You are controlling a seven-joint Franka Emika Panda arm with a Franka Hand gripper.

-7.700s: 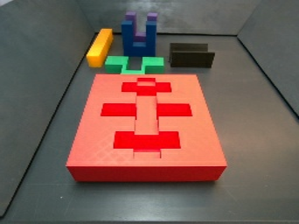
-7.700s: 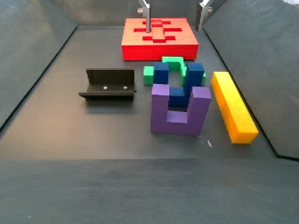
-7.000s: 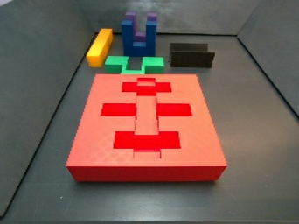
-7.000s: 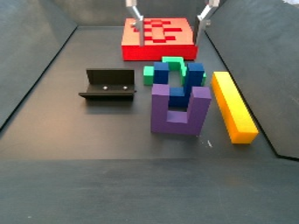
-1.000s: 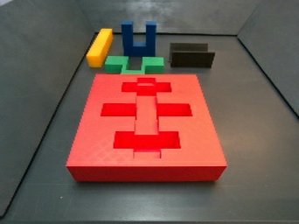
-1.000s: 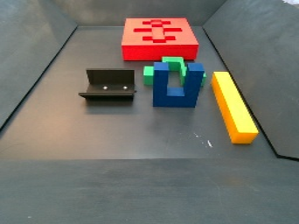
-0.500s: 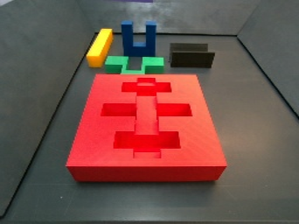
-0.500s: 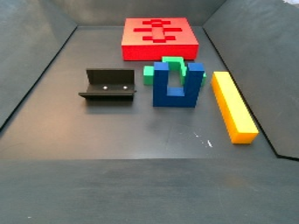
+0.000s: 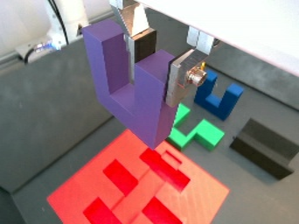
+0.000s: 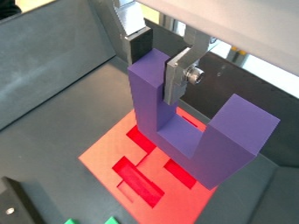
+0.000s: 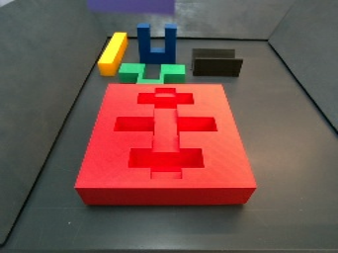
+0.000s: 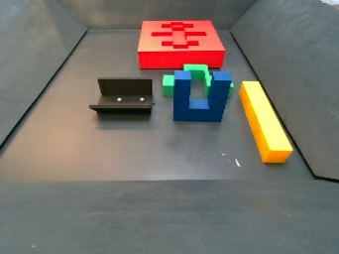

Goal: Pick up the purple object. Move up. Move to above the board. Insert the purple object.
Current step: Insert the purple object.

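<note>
The purple object [image 9: 126,83] is a violet U-shaped block hanging in the air, and my gripper [image 9: 158,66] is shut on one of its prongs. Both wrist views show the silver fingers [image 10: 177,77] pressed against that prong, with the other prong [image 10: 239,131] free. Directly below the block lies the board [image 9: 135,179], a red slab with recessed cut-outs [image 10: 146,185]. In a side view only a purple strip [image 11: 132,4] of the block shows at the top edge, above the far end of the board [image 11: 165,138]. The gripper itself is outside both side views.
Beyond the board stand a blue U-shaped block [image 11: 157,44], a green piece [image 11: 149,71], a yellow bar [image 11: 113,52] and the dark fixture [image 11: 216,62]. The same blue block [image 12: 199,96], yellow bar [image 12: 265,121] and fixture [image 12: 123,95] show from the opposite side. Grey walls enclose the floor.
The purple object, which stood on the floor by the blue block seven seconds ago, is off the floor. In the last half second its purple edge has come into the top of a side view.
</note>
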